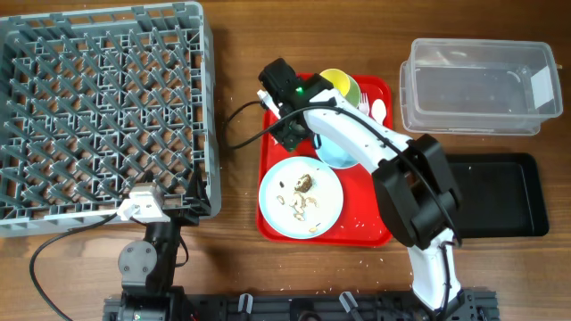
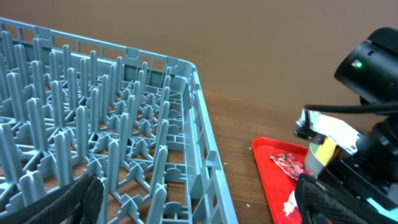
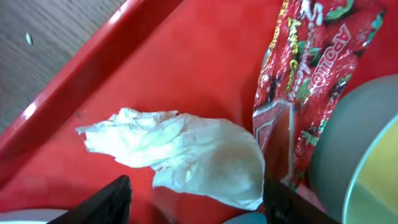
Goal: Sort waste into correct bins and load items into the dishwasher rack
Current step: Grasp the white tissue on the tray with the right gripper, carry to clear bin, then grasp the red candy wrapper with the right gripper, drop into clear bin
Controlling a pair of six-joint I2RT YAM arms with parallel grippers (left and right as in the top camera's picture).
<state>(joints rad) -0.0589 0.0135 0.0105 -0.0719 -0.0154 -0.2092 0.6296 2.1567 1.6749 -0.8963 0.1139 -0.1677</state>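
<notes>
My right gripper is open, its fingers on either side of the crumpled white tissue on the red tray. The red snack wrapper lies just beyond the tissue. From overhead the right gripper is over the tray's left part, beside the light blue bowl. The white plate holds brownish food scraps. The yellow cup in the pale green bowl and the white cutlery sit at the tray's back. My left gripper is open and empty at the grey rack's near corner.
The clear tub stands at the back right, with the black tray in front of it. The rack fills the left side. The right arm stretches across the red tray from the front right.
</notes>
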